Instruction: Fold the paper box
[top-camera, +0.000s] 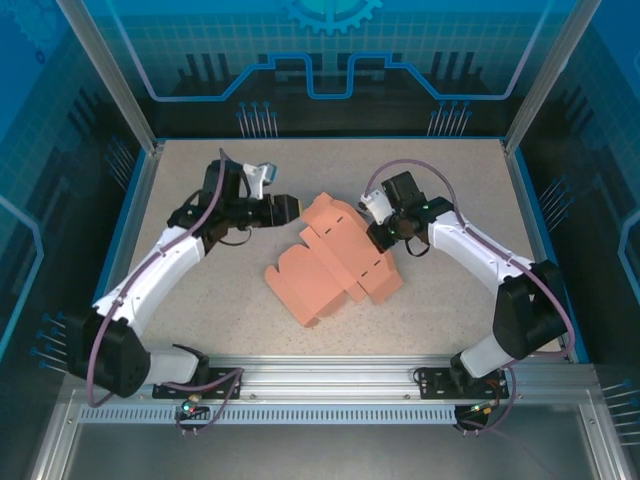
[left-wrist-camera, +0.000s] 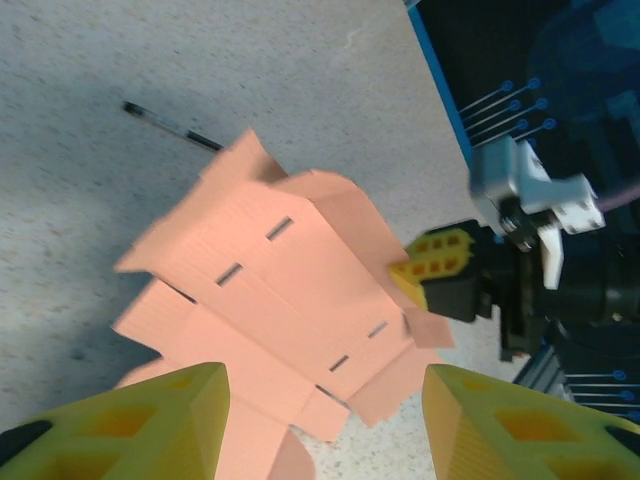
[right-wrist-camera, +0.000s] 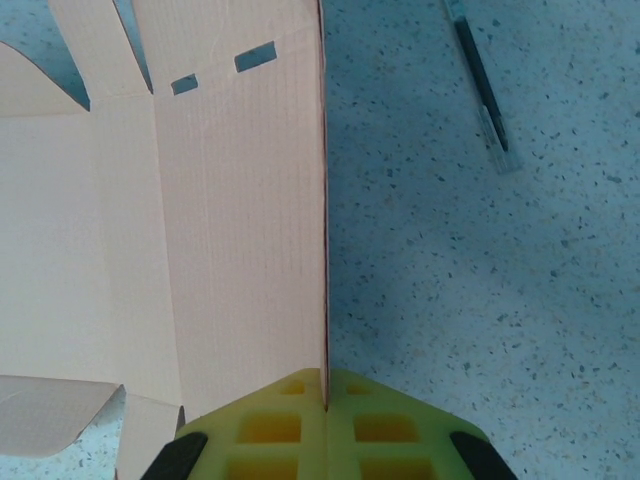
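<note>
A panel edge of the paper box (right-wrist-camera: 240, 230) is pinched between the clenched fingers of the right gripper (right-wrist-camera: 325, 400), at its 2 o'clock. The left gripper (left-wrist-camera: 325, 390) is spread, gripping nothing, at 10 o'clock. The card, lying mid-table (top-camera: 200, 290), is judged light, floppy and easily creased; edges beside the scored folds are best grasped.

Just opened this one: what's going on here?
Two robot arms are working on a salmon-pink die-cut cardboard sheet, the paper box, which lies partly folded mid-table. The right tool is shut on one edge of the sheet, pinching it. The left tool sits at the sheet's far flap with its jaws apart, gripping nothing. A thin dark pen lies loose on the speckled table nearby.
</note>
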